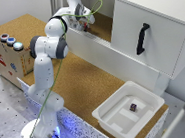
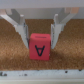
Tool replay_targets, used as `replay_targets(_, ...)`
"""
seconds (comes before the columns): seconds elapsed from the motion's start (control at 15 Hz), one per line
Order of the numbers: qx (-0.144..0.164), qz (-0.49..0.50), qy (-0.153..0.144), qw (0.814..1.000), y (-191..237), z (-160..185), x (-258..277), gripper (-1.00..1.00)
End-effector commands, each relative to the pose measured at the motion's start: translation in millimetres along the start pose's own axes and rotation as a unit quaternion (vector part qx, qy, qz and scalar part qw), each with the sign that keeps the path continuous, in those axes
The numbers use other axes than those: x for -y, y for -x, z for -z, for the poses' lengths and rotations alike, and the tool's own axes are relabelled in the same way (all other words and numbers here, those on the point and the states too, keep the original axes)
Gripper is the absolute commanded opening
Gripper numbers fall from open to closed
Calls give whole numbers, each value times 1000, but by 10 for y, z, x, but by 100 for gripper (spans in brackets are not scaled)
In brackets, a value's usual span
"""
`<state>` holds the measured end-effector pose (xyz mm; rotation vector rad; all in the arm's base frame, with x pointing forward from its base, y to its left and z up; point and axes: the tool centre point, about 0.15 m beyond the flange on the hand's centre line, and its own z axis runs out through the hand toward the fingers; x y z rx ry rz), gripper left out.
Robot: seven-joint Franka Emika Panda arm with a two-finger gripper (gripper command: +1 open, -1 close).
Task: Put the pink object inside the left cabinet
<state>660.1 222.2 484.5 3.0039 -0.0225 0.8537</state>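
In the wrist view the pink object (image 2: 40, 46), a small pinkish-red cube marked with a dark letter A, rests on the brown cork floor (image 2: 65, 60). My gripper (image 2: 39, 43) is closed on the cube, with one finger touching it on each side. In the exterior view my gripper (image 1: 85, 23) reaches down into the left cabinet (image 1: 104, 24), the open white compartment with a cork floor. The cube is partly visible between the fingers in that view.
The white door with a black handle (image 1: 143, 39) closes the compartment on the exterior view's right. A white tray (image 1: 112, 118) holding a small dark purple cube (image 1: 133, 107) stands on the cork table. A cardboard box with buttons (image 1: 11, 50) stands on the exterior view's left.
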Motion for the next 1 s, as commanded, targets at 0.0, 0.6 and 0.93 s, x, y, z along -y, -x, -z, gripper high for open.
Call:
replay_targets(0.0, -40, -30, -58, 997, 697, 652, -306, 100)
replay_targets(0.6, 8, 5, -99, 995, 2473, 1466, -251, 100)
replay_targets(0.93, 73, 56, -112, 989, 3137, 1518, 188, 100)
